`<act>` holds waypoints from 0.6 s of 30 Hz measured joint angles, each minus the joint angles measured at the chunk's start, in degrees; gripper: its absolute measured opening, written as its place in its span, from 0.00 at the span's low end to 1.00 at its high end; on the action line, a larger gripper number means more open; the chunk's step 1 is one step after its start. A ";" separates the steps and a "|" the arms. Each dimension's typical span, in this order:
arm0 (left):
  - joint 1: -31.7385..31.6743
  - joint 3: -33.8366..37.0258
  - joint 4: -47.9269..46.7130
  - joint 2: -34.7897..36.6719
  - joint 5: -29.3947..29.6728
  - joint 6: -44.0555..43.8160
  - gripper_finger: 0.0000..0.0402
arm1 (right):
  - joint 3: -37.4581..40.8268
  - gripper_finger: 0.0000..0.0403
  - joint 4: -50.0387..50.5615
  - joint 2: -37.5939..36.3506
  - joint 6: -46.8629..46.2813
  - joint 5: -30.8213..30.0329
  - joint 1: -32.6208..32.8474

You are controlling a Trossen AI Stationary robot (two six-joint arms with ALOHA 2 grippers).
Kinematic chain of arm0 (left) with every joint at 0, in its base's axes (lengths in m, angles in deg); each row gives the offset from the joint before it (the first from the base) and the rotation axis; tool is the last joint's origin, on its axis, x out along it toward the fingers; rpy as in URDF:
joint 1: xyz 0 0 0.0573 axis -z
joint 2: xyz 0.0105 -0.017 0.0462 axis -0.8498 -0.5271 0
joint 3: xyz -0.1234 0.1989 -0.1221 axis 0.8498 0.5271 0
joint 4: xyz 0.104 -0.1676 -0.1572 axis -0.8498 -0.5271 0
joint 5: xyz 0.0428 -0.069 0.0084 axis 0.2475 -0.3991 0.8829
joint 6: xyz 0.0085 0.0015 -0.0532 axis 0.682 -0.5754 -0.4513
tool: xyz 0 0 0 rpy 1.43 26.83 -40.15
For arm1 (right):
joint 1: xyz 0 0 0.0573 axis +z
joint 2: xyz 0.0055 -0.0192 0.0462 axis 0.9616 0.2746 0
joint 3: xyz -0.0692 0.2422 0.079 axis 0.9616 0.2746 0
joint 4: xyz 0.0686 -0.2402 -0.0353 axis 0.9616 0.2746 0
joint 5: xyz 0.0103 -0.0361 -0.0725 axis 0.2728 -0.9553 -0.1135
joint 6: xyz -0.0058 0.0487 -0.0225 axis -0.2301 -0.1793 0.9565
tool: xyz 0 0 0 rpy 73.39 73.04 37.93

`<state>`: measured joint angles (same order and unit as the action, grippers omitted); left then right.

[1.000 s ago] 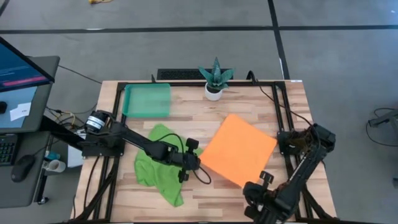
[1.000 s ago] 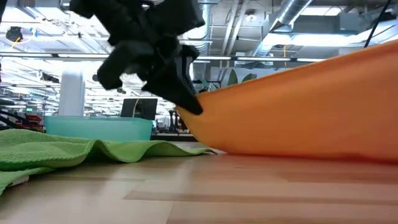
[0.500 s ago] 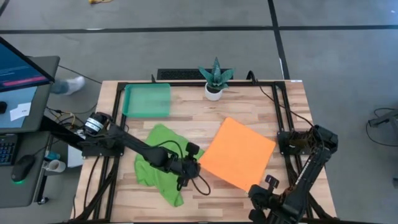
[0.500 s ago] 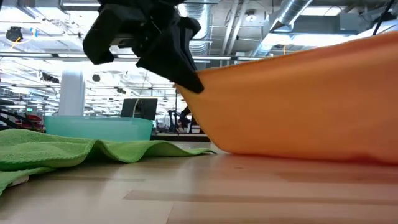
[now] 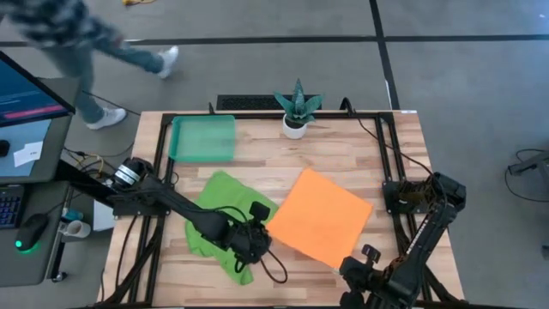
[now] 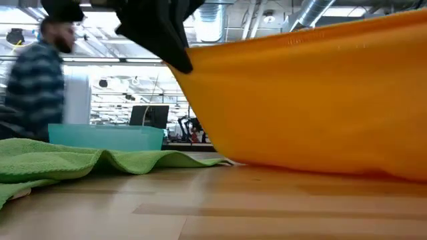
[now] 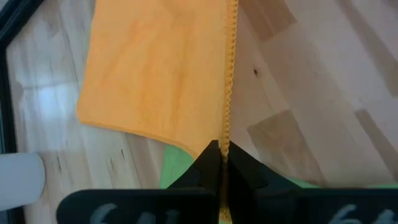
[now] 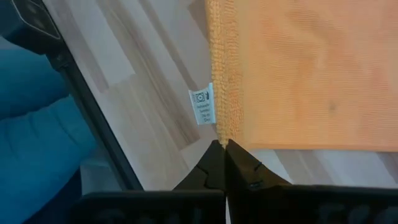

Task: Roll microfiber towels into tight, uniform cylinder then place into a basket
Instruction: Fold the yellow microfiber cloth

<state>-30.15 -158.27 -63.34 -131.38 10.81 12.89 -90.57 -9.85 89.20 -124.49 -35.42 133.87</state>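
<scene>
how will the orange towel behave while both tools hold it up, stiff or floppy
Probably floppy: the orange towel sags in a curve between the left tool and right tool, each pinching a corner. Likely light, since thin pinches carry it. Its hanging edge may drag over the green towel.

Orange towel [image 8: 311, 68] fuzzy matt cloth; table [image 7: 311, 93] smooth pale wood, slight sheen

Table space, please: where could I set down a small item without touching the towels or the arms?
Bare wood lies between the plant pot and the table's right rail, beyond the orange towel. The middle is crowded: green towel, left hand, orange towel. The basket fills the far-left corner.
</scene>
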 joint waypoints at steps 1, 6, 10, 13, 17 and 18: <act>0.24 -0.61 -0.92 0.00 0.06 -0.64 0.00 | 0.00 0.03 -0.02 0.00 0.50 0.02 0.00; 1.26 -3.02 -3.20 0.00 0.48 -3.47 0.00 | -0.92 0.03 0.39 0.00 1.31 0.78 -0.22; 2.69 -4.13 -6.40 0.00 -0.18 -6.03 0.00 | -3.34 0.03 0.06 0.00 2.56 0.79 -0.54; 4.02 -4.81 -8.40 0.00 -0.22 -8.97 0.00 | -4.91 0.03 -0.14 0.00 3.99 0.59 -0.76; 5.61 -5.68 -9.30 0.00 -1.71 -11.04 0.00 | -6.41 0.03 -0.02 0.00 4.52 1.39 -1.07; 5.95 -6.07 -9.45 0.00 -2.79 -11.51 0.00 | -6.75 0.03 -0.02 0.00 4.73 1.95 -1.09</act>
<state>-24.20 -164.34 -72.79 -131.38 8.02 1.38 -97.32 -9.87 89.20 -119.76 -33.47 132.78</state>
